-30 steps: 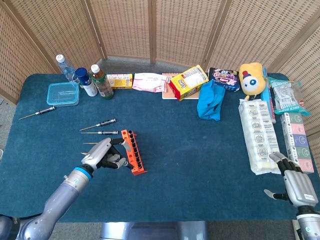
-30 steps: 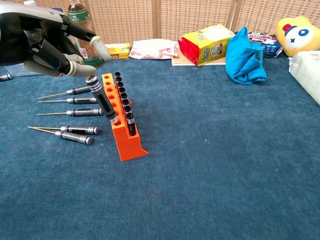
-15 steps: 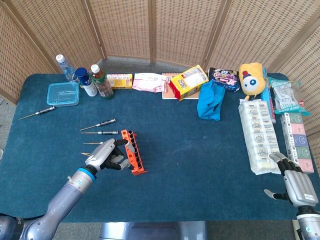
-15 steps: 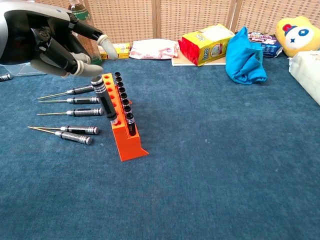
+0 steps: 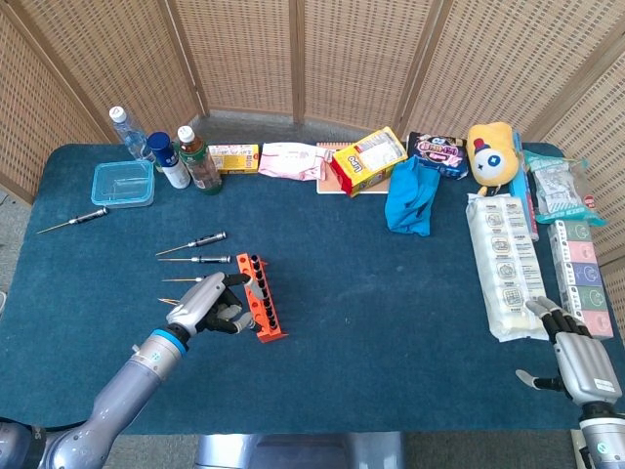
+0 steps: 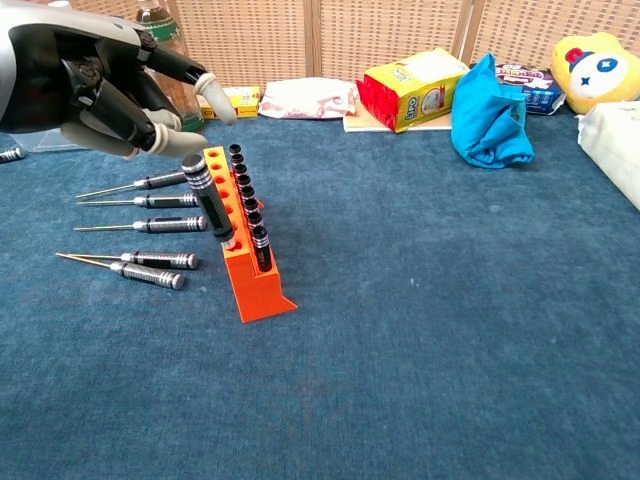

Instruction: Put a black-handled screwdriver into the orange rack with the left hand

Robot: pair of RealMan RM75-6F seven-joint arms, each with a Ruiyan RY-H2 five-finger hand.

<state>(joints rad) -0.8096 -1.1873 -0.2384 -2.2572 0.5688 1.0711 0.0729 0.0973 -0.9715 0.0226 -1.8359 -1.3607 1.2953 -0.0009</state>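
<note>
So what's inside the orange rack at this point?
The orange rack holds a row of black-handled screwdrivers along its right side, plus one taller screwdriver leaning in a left-side hole. Their shafts are hidden inside the rack. Several left holes look empty.

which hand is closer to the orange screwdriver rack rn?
Left. The left hand sits right beside the orange plastic screwdriver rack, over its left side. The right hand rests far off at the table's near right corner, beside the white packages.

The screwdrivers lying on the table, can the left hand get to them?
Probably yes. The left hand hovers well above the loose screwdrivers, beside the orange rack, and nothing covers them.
</note>
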